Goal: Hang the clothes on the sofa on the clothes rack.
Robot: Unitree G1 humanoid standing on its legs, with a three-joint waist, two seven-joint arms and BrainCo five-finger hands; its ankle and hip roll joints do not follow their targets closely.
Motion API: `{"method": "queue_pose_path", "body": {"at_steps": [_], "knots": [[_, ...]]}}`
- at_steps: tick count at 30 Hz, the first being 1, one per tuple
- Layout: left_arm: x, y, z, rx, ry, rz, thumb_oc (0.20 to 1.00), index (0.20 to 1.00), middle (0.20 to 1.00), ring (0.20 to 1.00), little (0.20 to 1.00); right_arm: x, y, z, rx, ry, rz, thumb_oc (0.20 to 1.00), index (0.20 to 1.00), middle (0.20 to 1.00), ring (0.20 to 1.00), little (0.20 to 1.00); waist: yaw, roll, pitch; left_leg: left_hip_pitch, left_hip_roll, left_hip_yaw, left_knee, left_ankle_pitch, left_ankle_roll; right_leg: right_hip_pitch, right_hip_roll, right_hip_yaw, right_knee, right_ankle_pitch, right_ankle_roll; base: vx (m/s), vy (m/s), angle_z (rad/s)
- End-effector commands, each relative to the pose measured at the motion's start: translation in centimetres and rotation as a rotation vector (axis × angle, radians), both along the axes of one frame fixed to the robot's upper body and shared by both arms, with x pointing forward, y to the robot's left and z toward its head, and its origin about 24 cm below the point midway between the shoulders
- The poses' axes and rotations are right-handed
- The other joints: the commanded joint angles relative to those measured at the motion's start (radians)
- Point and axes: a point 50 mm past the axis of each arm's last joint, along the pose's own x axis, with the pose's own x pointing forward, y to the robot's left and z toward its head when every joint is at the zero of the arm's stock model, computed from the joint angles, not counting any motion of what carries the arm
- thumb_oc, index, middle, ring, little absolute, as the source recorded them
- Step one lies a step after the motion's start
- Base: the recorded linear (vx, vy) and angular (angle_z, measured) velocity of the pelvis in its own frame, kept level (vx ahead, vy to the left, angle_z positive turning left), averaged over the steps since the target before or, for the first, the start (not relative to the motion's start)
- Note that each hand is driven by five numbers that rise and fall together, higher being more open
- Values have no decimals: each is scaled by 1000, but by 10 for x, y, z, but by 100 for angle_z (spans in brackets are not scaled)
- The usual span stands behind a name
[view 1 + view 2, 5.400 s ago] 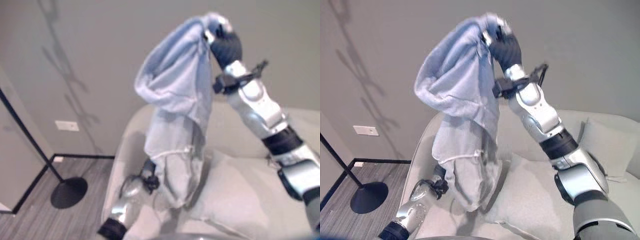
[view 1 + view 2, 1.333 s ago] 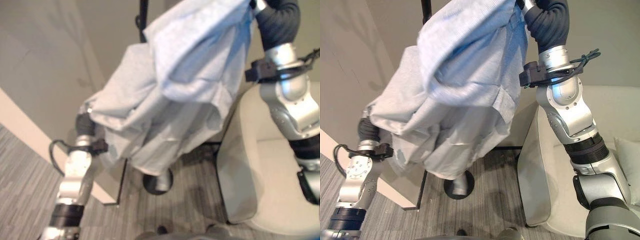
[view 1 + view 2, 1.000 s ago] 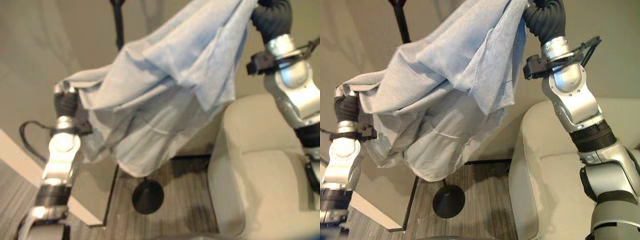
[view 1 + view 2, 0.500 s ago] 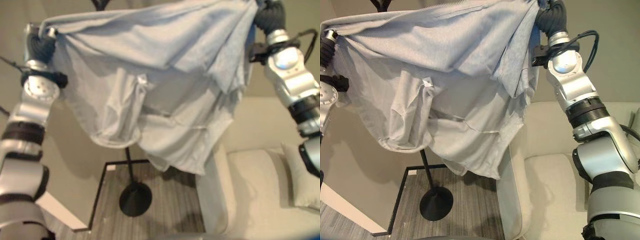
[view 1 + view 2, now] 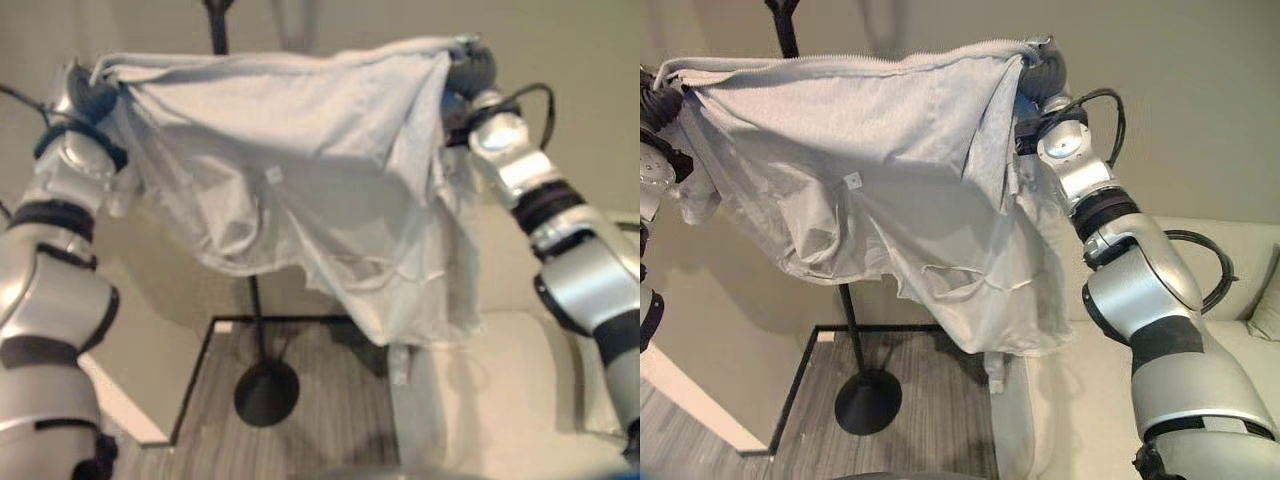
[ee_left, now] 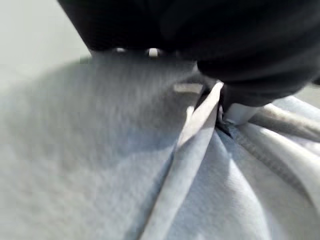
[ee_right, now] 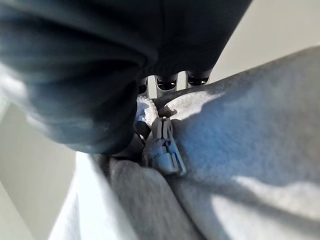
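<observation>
A light grey-blue zip jacket [image 5: 870, 150] hangs spread wide between my two raised hands, its top edge pulled almost level. My left hand [image 5: 88, 92] is shut on the jacket's left end. My right hand [image 5: 1045, 68] is shut on the right end, where the zipper [image 7: 162, 147] shows beside the curled fingers [image 7: 170, 82]. The left wrist view shows a hem of the jacket [image 6: 190, 145] pinched under the hand's dark cover. The black clothes rack pole [image 5: 788, 30] rises behind the jacket's top edge, and its round base [image 5: 868, 405] stands on the floor below.
The cream sofa [image 5: 1070, 420] is at the lower right, close under the jacket's hanging tail, with a cushion [image 5: 1265, 300] at the far right. A plain wall stands behind the rack. A pale low ledge [image 5: 690, 405] borders the grey plank floor on the left.
The view has swung from the sofa to the rack. My left hand rose with the jacket's left end, spreading it wide. In the last half second my right hand came lower and inward.
</observation>
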Motion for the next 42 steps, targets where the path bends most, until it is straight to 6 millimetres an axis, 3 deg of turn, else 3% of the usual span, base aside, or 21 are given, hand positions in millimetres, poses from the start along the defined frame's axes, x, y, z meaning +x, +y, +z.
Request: {"method": "queue_pose_path", "body": {"at_steps": [1,3,7,8,10,11,13,16,19,23,24,25,30,32,34,36,37,38,39,40,42], "knots": [[-23,28,50,32,-138,129,200,200,200,200,200,-30,-55,100,44,-290,-212,200,200,200,200,200,49,20,85,86,-24,50,-238,110,22,123,-23,-1,21,-104,113,69,52,13],[-26,33,46,32,-112,163,200,200,200,200,200,-26,-59,91,49,-259,-230,200,200,200,200,200,65,38,73,105,-26,70,-321,141,22,141,-22,9,35,-118,128,245,158,-14],[-40,53,39,42,-72,240,200,200,200,200,200,-19,-46,73,36,-217,-204,200,200,200,200,200,60,59,35,162,-73,105,-344,115,60,139,-68,29,158,-161,140,315,251,-42],[-43,57,42,36,-67,254,200,200,200,200,200,-15,-40,67,25,-188,-189,200,200,200,200,200,58,75,48,211,-103,124,-342,81,100,74,-124,38,366,-124,180,274,347,-83],[-48,62,43,15,-73,273,200,200,200,200,200,-14,-43,63,41,-171,-194,200,200,200,200,200,36,96,81,259,-136,123,-336,46,144,-30,-188,79,602,-26,213,239,335,-59],[-48,62,44,-3,-84,274,200,200,200,200,200,-13,-43,59,60,-157,-194,200,200,200,200,200,18,115,94,298,-145,109,-346,28,154,-103,-196,121,667,-35,211,270,160,7],[-43,58,41,-1,-78,263,200,200,200,200,200,-13,-42,59,55,-161,-189,200,200,200,200,200,0,125,94,299,-143,86,-349,30,146,-113,-160,126,481,-78,168,206,-71,29],[-44,61,26,-20,-62,274,200,200,200,200,200,-21,-54,67,41,-215,-226,200,200,200,200,200,-39,122,95,321,-139,46,-349,6,127,-107,-174,202,186,-6,186,204,-162,69],[-41,60,11,-43,-29,273,200,200,200,200,200,-18,-63,51,25,-168,-245,200,200,200,200,200,-51,105,82,333,-137,43,-343,-5,128,-97,-170,210,160,15,189,162,-98,61],[-38,58,-36,-98,101,266,200,200,200,200,200,-10,-66,14,40,-48,-239,200,200,200,200,200,-42,79,48,326,-113,17,-302,-20,107,-28,-140,141,87,18,176,172,-159,29],[-38,58,-36,-99,102,266,200,200,200,200,200,-10,-66,14,39,-47,-238,200,200,200,200,200,-45,81,47,326,-112,15,-301,-21,107,-25,-139,138,85,18,176,217,-162,43],[-40,58,-66,-136,191,267,200,200,200,200,200,-6,-67,-16,17,54,-231,200,200,200,200,200,-50,79,41,336,-102,9,-302,-25,99,3,-119,131,68,5,164,119,-83,50],[-45,58,-98,-194,282,275,200,200,200,200,200,-4,-68,-42,9,140,-230,200,200,200,200,200,-56,86,38,347,-89,9,-310,-24,88,24,-106,120,39,-2,156,74,-45,18],[-45,50,-121,-227,347,247,200,200,200,200,200,-5,-79,-68,31,221,-255,200,200,200,200,200,-56,89,37,363,-83,10,-322,-26,82,40,-96,118,23,-8,151,107,-44,-5],[-44,46,-129,-240,365,235,200,200,200,200,200,-6,-83,-75,43,240,-263,200,200,200,200,200,-55,89,37,367,-81,10,-327,-25,81,44,-94,117,21,-11,150,75,-30,-1],[-45,31,-161,-298,429,197,200,200,200,200,200,-9,-88,-96,69,296,-270,200,200,200,200,200,-57,89,40,378,-77,14,-339,-24,76,50,-90,117,18,-16,146,65,-24,0],[-45,31,-161,-298,430,197,200,200,200,200,200,-9,-88,-96,68,297,-270,200,200,200,200,200,-57,90,40,379,-77,15,-339,-24,76,50,-90,117,17,-17,146,61,-24,1],[-46,23,-178,-323,471,180,200,200,200,200,200,-11,-89,-110,79,333,-271,200,200,200,200,200,-58,90,40,381,-75,17,-343,-25,75,51,-89,116,16,-18,144,41,-12,1],[-47,23,-178,-323,471,180,200,200,200,200,200,-11,-89,-111,79,333,-271,200,200,200,200,200,-58,91,39,381,-75,17,-343,-25,74,51,-89,116,16,-18,144,77,-21,1],[-51,17,-197,-360,510,170,200,200,200,200,200,-14,-91,-126,89,366,-267,200,200,200,200,200,-60,94,43,385,-73,23,-347,-26,73,49,-87,116,15,-19,142,38,-9,5],[-56,13,-209,-385,538,167,200,200,200,200,200,-16,-88,-134,98,384,-257,200,200,200,200,200,-62,94,44,386,-73,26,-347,-26,73,49,-86,117,14,-20,142,29,-5,8]]}}
